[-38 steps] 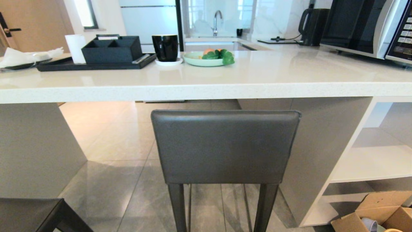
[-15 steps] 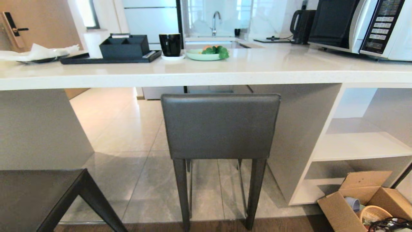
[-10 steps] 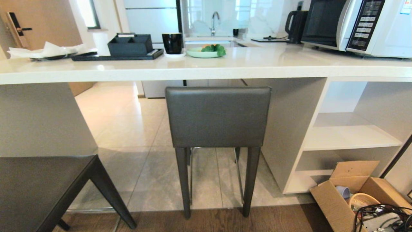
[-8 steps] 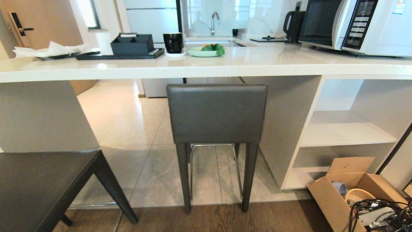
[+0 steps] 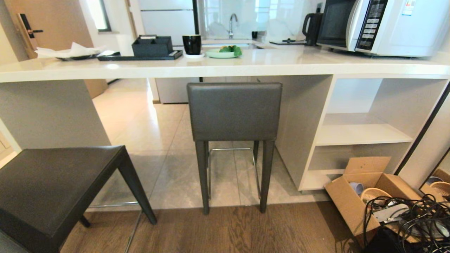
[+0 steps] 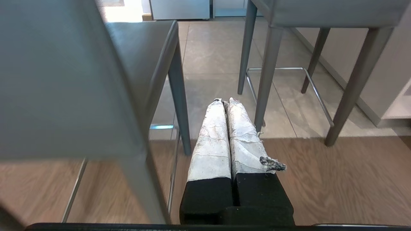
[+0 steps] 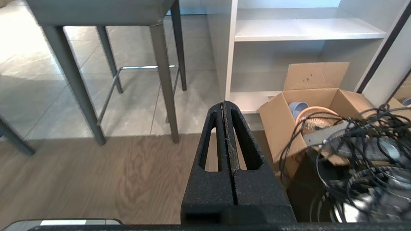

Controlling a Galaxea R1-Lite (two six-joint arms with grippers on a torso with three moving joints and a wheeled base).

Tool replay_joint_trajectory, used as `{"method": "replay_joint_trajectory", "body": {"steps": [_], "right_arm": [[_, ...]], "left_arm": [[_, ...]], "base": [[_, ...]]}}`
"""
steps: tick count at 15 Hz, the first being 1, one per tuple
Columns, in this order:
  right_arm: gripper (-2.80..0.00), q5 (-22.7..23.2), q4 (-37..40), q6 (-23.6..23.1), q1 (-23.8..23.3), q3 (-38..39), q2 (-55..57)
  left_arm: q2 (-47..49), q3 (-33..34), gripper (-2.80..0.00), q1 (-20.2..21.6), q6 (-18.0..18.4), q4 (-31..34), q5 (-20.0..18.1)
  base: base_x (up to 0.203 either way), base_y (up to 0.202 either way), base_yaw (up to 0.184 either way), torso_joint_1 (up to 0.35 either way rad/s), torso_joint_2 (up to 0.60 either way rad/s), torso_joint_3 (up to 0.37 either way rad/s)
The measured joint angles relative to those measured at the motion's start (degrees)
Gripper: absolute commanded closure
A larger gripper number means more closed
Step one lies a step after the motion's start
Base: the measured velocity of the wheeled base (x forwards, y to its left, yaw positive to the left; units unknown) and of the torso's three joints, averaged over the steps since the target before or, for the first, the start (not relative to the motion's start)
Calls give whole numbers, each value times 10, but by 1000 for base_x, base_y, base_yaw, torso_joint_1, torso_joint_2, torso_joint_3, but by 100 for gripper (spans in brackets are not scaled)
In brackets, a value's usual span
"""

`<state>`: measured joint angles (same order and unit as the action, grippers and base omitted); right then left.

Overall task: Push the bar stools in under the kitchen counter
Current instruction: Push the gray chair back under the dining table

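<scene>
Left wrist view: left jaws (image 6: 225,102) closed, empty; nearer bar stool (image 6: 80,80) just beside, untouched.

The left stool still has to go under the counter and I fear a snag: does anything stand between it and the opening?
Nothing visible does. The left stool stands out on the wood floor, and only bare tile lies between it and the counter. The pushed-in stool stands off to its right.
</scene>
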<state>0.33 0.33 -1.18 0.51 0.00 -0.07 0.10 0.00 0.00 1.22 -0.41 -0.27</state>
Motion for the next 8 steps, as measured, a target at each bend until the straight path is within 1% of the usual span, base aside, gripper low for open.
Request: {"method": "replay_joint_trajectory", "body": {"steps": [4, 5, 8], "right_arm": [[0, 0, 0, 2, 0, 0, 0], [0, 0, 0, 2, 0, 0, 0], [0, 0, 0, 3, 0, 0, 0]], "left_arm": [[0, 0, 0, 0, 0, 0, 0], [0, 0, 0, 0, 0, 0, 0], [0, 0, 0, 0, 0, 0, 0]], "base": [[-188, 0, -3, 3, 3, 4], [-96, 0, -3, -1, 1, 2], [0, 0, 0, 0, 0, 0]]}}
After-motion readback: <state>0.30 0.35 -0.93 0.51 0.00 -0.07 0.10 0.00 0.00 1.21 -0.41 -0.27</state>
